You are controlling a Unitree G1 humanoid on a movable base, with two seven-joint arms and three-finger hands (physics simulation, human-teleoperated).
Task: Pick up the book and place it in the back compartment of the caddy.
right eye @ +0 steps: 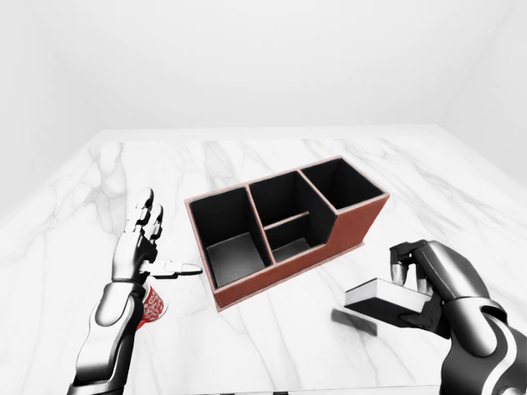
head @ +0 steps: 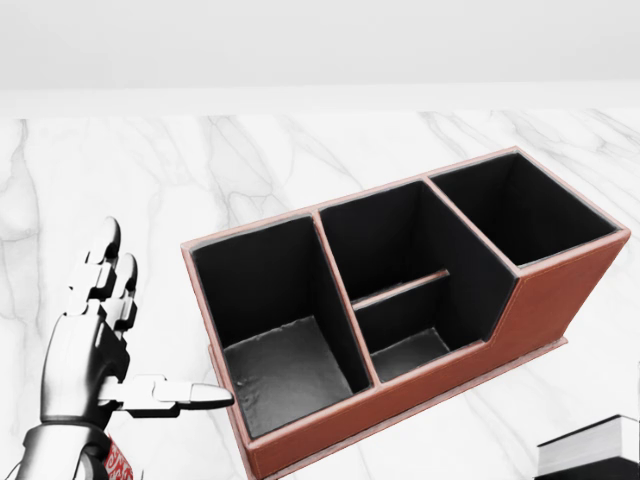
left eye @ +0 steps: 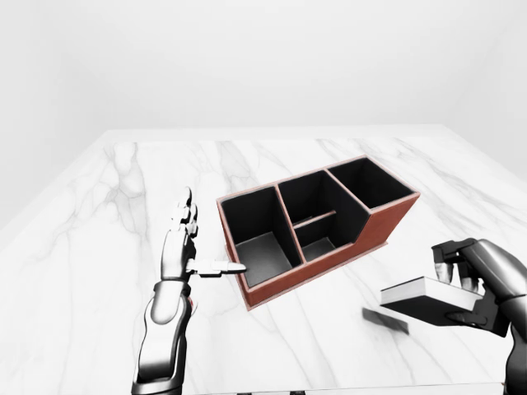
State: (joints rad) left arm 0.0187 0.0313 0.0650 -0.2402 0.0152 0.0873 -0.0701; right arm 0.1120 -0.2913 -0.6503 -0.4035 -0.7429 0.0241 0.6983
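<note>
1. The right hand [right eye: 428,284] holds a book [right eye: 387,298] near the table's lower right corner; its fingers curl over the book's top cover at the right end, closed round it, and the book is tilted slightly.
2. The book hangs clear of the marble table [left eye: 99,247]: a dark shadow [right eye: 354,321] lies on the marble just below and left of it in the right-eye view.
3. The book has a dark cover and a pale page edge. No title or other writing can be read on it.
4. The caddy [head: 560,295] is reddish-brown outside and black inside, and stands near the middle of the table, set at a slant to its edges.
5. It has a large compartment at its lower left end, a middle section split by a low divider, and a taller compartment at its upper right end. All look empty. No brand or label shows on its walls.
6. The book sits to the lower right of the caddy, apart from it and outside every compartment.
7. The left hand [head: 95,340] is spread wide open and holds nothing, fingers pointing up the view and thumb stretched towards the caddy's lower left end, just short of it.
8. A red-and-white patterned patch [right eye: 153,306] shows by the left wrist; nothing on it is legible.
</note>
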